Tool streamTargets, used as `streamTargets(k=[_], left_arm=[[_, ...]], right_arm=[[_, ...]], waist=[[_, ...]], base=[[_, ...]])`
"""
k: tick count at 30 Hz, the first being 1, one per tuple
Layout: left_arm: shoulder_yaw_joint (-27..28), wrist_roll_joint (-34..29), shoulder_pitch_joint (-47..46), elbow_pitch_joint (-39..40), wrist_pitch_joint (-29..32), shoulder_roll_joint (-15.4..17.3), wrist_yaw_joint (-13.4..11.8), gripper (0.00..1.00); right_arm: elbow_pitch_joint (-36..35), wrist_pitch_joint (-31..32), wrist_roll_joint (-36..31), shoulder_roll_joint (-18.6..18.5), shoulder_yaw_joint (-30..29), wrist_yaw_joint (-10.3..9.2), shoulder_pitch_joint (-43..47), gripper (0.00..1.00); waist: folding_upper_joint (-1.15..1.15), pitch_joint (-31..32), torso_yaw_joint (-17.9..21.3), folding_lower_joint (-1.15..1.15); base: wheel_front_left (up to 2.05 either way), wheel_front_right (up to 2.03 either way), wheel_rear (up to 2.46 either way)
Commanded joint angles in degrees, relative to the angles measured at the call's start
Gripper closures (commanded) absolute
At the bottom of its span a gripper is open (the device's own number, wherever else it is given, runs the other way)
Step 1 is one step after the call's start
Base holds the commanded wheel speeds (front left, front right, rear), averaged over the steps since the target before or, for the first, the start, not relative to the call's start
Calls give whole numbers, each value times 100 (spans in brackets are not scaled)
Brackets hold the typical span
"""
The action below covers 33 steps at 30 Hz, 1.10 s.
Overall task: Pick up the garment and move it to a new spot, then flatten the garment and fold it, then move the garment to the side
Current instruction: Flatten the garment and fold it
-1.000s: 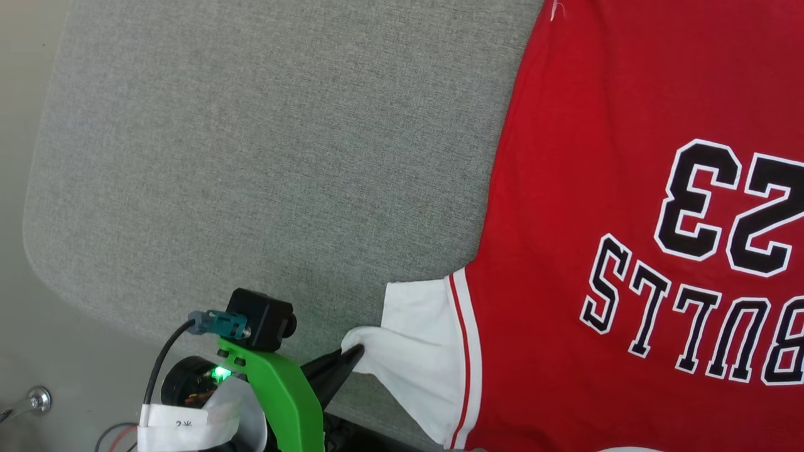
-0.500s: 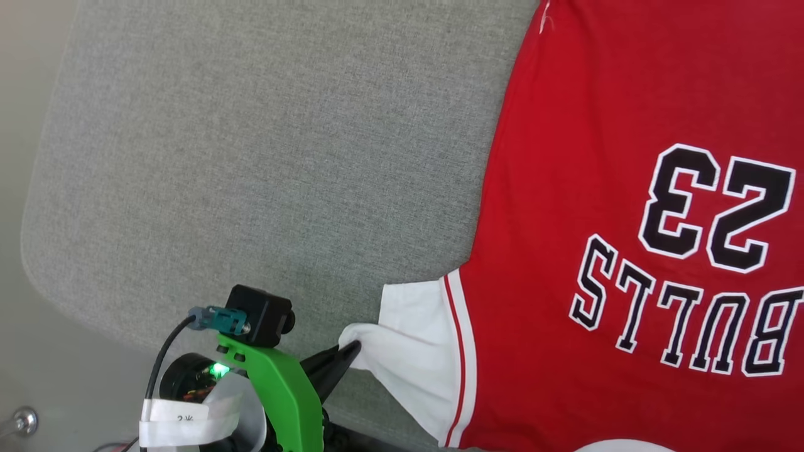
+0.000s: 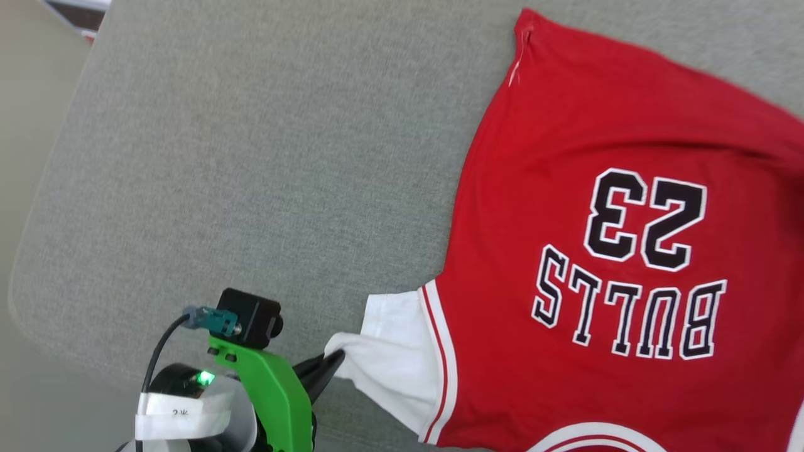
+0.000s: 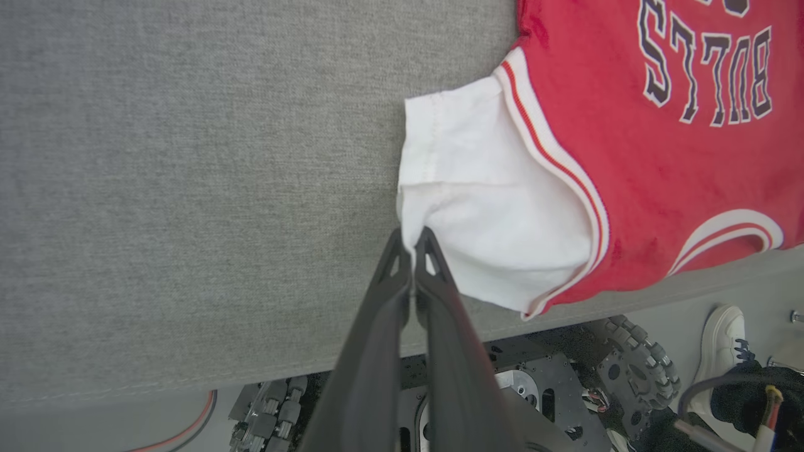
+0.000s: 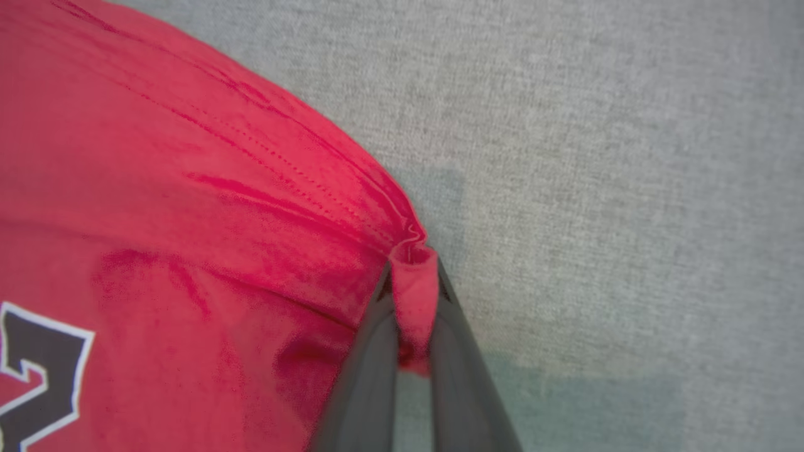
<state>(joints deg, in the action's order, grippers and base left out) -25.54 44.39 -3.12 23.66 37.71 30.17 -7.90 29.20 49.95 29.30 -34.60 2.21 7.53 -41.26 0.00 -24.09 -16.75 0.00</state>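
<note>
While fast in left claw point(image 4: 412, 238), right claw point(image 5: 411, 267) — garment point(image 3: 553, 150)

Jersey point(image 3: 534, 389) front, head view, right half of frame: "BULLS" in black capitals outlined white, upside down. "23" sits above it in the same style, also upside down.

Left wrist view, upper right: "BULLS" again on the jersey, inverted; the number is cut off by the top edge.

Right wrist view, lower left: part of one black numeral, not readable.

White tape point(image 3: 176, 417), lower left of head view: small mark beginning "2", rest illegible.

Robot lab, grey padded table point(image 3: 251, 157), wheeled chassis point(image 4: 634, 370)
</note>
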Motion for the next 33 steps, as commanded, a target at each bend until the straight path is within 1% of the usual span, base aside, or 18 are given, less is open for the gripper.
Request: streamTargets(k=[1,4,9,16,25,28,33], left_arm=[[24,20,100,-28,16,39,-53,100],[50,26,206,-90,20,88,-104,100],[92,87,387,-175,-68,65,-168,100],[161,137,582,-274,-250,-20,-268,100],[210,164,686,-393,-465,-186,-383,100],[215,157,669,-431,-523,-234,-398,100],[225,147,616,-505,-608,-299,-406,100]], right_arm=[[122,-13,44,42,40,-4,408,100],[14,-151,152,77,39,-4,833,100],[-292,-284,349,196,-74,-4,1574,100],[-1006,-327,485,413,-567,-4,2752,100],[-1933,-15,386,913,-1302,-4,4122,100],[-2127,57,318,1101,-1483,-4,4367,100],[-2343,147,193,1318,-1562,-4,4521,100]], waist=[[0,539,344,0],[0,820,480,0],[0,1201,708,0],[0,1577,1007,0],[0,1784,1278,0],[0,1767,1330,0],[0,1735,1391,0]], base=[[0,0,0],[0,0,0],[0,0,0],[0,0,0],[0,0,0],[0,0,0],[0,0,0]])
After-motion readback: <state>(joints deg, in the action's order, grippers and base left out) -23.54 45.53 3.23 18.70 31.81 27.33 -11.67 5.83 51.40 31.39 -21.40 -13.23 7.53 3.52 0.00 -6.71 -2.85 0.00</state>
